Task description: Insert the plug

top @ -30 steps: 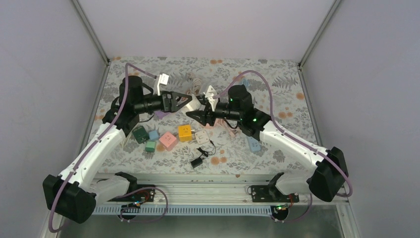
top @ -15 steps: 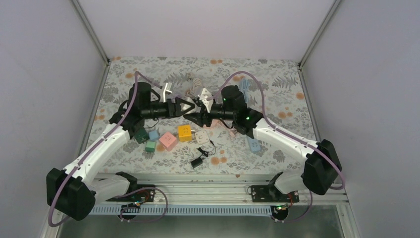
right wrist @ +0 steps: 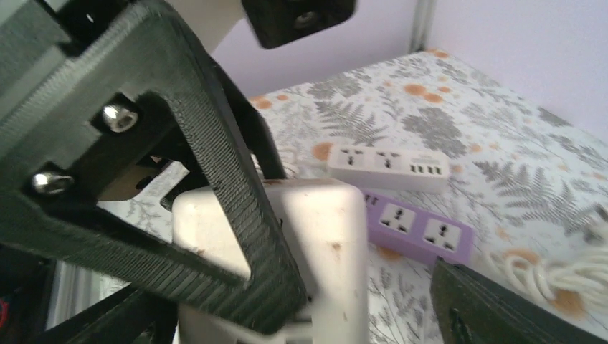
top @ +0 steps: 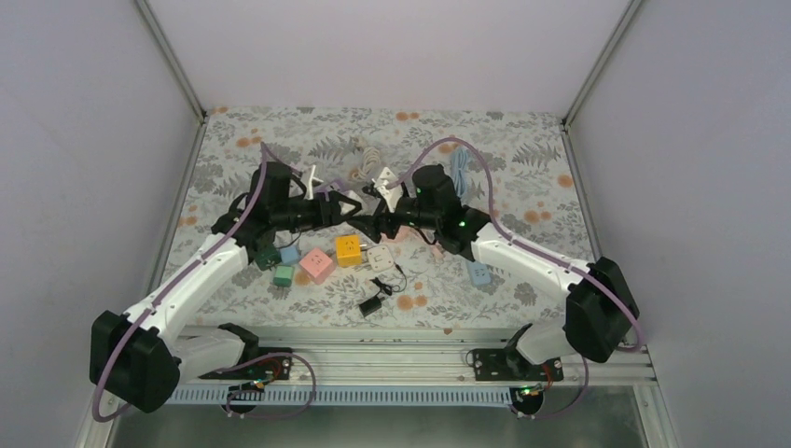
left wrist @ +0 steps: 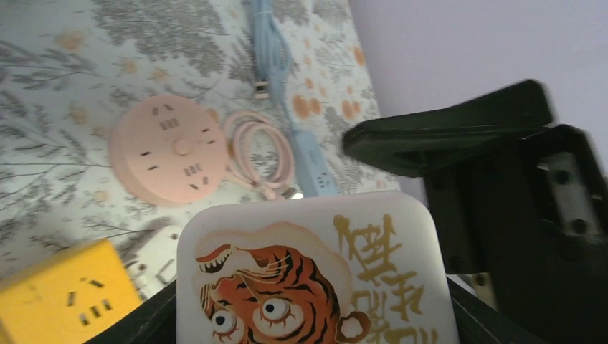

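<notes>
The plug is a white cube with a tiger picture on one face [left wrist: 315, 272]; its plain side [right wrist: 326, 244] fills the right wrist view. It hangs above the table's middle, where both grippers meet. My left gripper [top: 354, 207] [left wrist: 312, 326] is shut on it, with dark fingers [left wrist: 154, 319] pressing on both sides. One left finger [right wrist: 215, 165] lies across the cube's face. My right gripper [top: 377, 217] [right wrist: 315, 319] is open around the same cube, its right finger [right wrist: 495, 308] standing clear of it.
Below lie cube sockets: yellow [top: 348, 249], pink [top: 317, 264], white [top: 380, 257], and small green and blue ones. A pink round socket [left wrist: 171, 148], a purple strip [right wrist: 419, 227], a white strip [right wrist: 387, 165], a black adapter [top: 371, 305] and cable coils [top: 364, 154] surround them.
Both arms have come lower and closer together over the middle. The left jaws have closed on the white cube, and the right jaws have widened off it.
</notes>
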`<state>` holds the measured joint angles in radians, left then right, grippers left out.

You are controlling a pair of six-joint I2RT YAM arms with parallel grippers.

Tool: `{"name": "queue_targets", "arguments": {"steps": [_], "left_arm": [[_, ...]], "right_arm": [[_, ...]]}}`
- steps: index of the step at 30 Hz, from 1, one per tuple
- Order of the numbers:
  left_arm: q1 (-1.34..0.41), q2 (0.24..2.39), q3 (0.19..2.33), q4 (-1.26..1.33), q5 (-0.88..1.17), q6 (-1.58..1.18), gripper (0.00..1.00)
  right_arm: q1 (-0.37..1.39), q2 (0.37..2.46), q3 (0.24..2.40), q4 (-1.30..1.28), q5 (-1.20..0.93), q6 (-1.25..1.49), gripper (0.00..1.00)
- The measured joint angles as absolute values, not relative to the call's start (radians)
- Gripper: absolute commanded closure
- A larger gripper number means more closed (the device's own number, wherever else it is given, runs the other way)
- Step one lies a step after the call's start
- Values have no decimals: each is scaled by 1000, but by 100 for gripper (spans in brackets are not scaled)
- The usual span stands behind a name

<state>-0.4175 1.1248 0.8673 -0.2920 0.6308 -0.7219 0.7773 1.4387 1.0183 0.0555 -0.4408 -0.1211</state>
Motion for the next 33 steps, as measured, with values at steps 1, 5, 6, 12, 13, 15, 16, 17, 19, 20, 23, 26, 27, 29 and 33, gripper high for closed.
{"name": "queue_targets", "arguments": {"steps": [1, 5, 6, 12, 13, 15, 16, 17, 19, 20, 23, 26, 27, 29, 33], "left_arm": [[-419, 1132, 867, -302, 610, -716, 47], [-430, 1166, 870, -342, 501, -690, 47], [-435, 1170, 870, -348, 470, -685, 47], [-500, 1211, 877, -348, 259, -654, 47], [-519, 1231, 884, -350, 221, -649, 47], [-573, 1296, 915, -352, 142, -637, 48], [-593, 1323, 929, -352, 117, -635, 48], [-621, 1359, 954, -354, 82, -634, 48], [-665, 1425, 1008, -355, 31, -632, 48], [-688, 1462, 1046, -359, 2, -632, 48], [-733, 1556, 1137, -357, -63, -636, 48], [-768, 1647, 1213, -355, -133, -653, 47], [-778, 1669, 1228, -357, -155, -664, 47], [-802, 1716, 1255, -361, -218, -696, 47], [-836, 1784, 1298, -374, -284, -751, 47]], "right_arm": [[777, 1429, 1007, 59, -412, -107, 4], [777, 1378, 966, 21, -295, -29, 3], [777, 1364, 961, -2, -269, -7, 3], [771, 1196, 871, -130, -99, 165, 1], [768, 1166, 858, -155, -66, 199, 0], [741, 1103, 845, -224, 9, 287, 0], [720, 1081, 844, -250, 40, 327, 0], [691, 1059, 844, -276, 71, 373, 0], [640, 1035, 842, -309, 108, 440, 0], [606, 1025, 835, -318, 121, 475, 0], [534, 1011, 802, -331, 135, 536, 0], [472, 1014, 759, -337, 128, 577, 0], [461, 1016, 752, -338, 125, 582, 0], [438, 1023, 739, -337, 110, 592, 0], [413, 1039, 721, -337, 95, 594, 0]]}}
